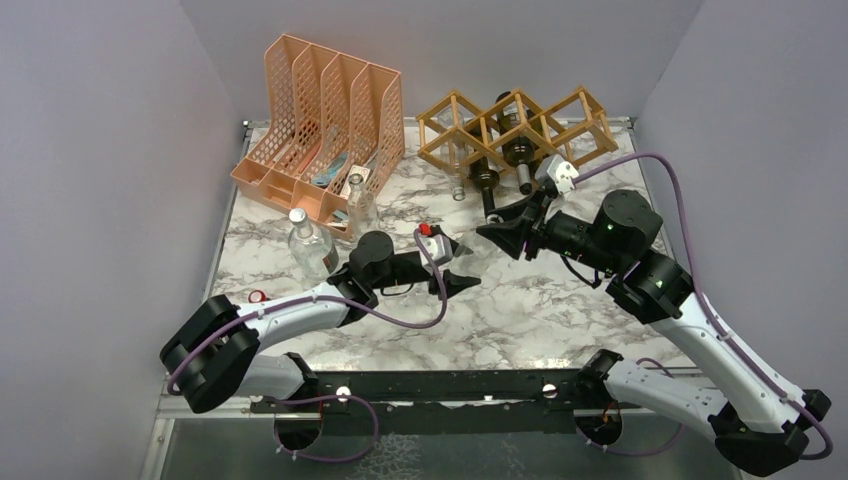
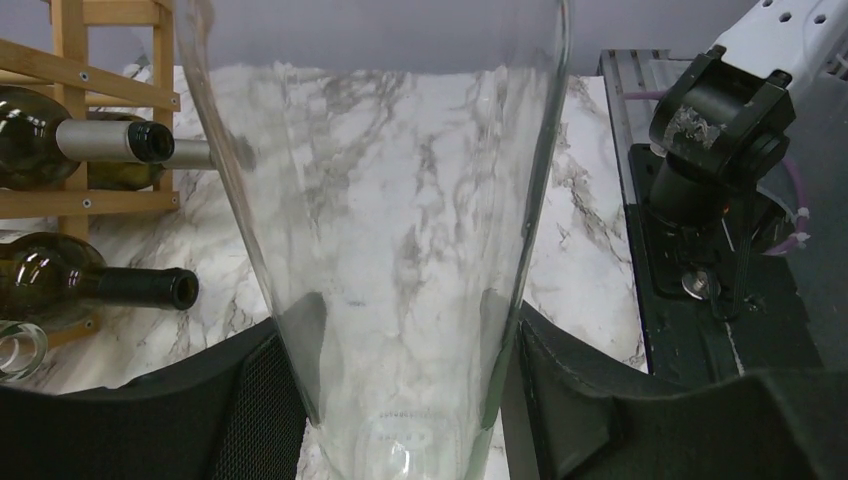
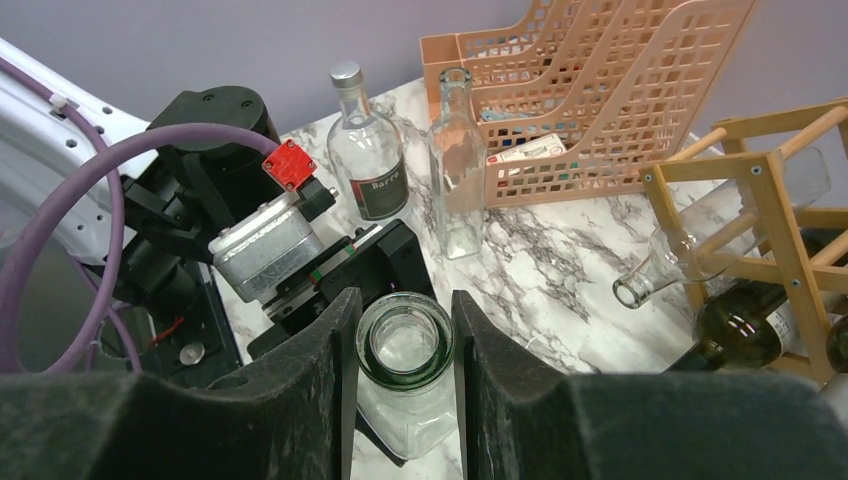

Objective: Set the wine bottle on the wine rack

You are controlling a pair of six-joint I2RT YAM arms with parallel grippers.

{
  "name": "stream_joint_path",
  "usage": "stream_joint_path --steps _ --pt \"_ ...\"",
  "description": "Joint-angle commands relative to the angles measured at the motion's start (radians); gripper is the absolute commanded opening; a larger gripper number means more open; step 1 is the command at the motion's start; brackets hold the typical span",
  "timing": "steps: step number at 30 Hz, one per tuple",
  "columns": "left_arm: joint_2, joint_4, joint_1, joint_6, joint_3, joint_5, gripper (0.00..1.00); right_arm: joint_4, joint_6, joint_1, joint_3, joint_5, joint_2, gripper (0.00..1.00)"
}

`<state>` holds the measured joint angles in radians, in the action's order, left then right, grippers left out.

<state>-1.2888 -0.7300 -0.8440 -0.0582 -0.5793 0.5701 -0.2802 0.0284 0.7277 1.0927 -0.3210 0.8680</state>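
A clear glass wine bottle [image 1: 478, 256] hangs above the marble table between my two grippers. My left gripper [image 1: 456, 270] is shut on its wide lower body; in the left wrist view the bottle [image 2: 400, 200] fills the middle, with both jaws pressed on its sides [image 2: 400, 400]. My right gripper [image 1: 505, 235] is shut on the neck; in the right wrist view the bottle's mouth [image 3: 405, 345] sits tight between the fingers [image 3: 405, 335]. The tan wooden lattice wine rack [image 1: 515, 122] stands at the back right, just beyond the right gripper, and also shows in the wrist views [image 2: 70, 100] [image 3: 770, 220].
Dark bottles [image 1: 520, 155] and a clear one [image 1: 455, 170] lie in the rack's lower cells. A peach mesh file organizer [image 1: 320, 110] stands at the back left. Two upright clear bottles [image 1: 310, 245] [image 1: 360, 205] stand in front of it, near the left arm.
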Motion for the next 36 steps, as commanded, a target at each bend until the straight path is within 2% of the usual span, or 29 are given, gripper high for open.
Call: stream_joint_path --steps 1,2,4,5,7,12,15,22,29,36 --pt "0.008 -0.065 0.003 -0.065 -0.003 0.045 0.11 0.026 0.009 0.007 0.044 -0.018 -0.023 0.05" --pt "0.009 -0.065 0.003 -0.087 -0.006 0.046 0.0 0.015 0.02 0.006 0.05 0.0 -0.021 0.16" --pt "0.012 -0.065 0.003 -0.143 -0.007 0.03 0.0 -0.016 0.036 0.007 0.07 0.048 -0.016 0.45" --pt "0.014 -0.065 0.003 -0.185 -0.005 0.027 0.0 -0.033 0.047 0.006 0.079 0.081 -0.014 0.56" --pt "0.018 -0.065 0.003 -0.296 -0.002 0.012 0.0 -0.068 0.06 0.007 0.098 0.117 -0.014 0.67" --pt "0.011 -0.063 0.003 -0.575 -0.025 -0.049 0.0 -0.152 0.108 0.007 0.162 0.17 -0.005 0.69" --pt "-0.005 -0.058 0.003 -0.803 -0.044 -0.04 0.0 -0.231 0.138 0.007 0.209 0.219 0.021 0.69" --pt "-0.045 -0.047 0.003 -1.141 -0.124 -0.077 0.0 -0.404 0.186 0.007 0.278 0.32 0.086 0.69" --pt "-0.086 -0.021 0.003 -1.341 -0.213 -0.112 0.0 -0.433 0.228 0.007 0.205 0.322 0.105 0.69" --pt "-0.116 0.043 0.003 -1.42 -0.259 -0.135 0.0 -0.431 0.243 0.007 0.155 0.283 0.132 0.71"
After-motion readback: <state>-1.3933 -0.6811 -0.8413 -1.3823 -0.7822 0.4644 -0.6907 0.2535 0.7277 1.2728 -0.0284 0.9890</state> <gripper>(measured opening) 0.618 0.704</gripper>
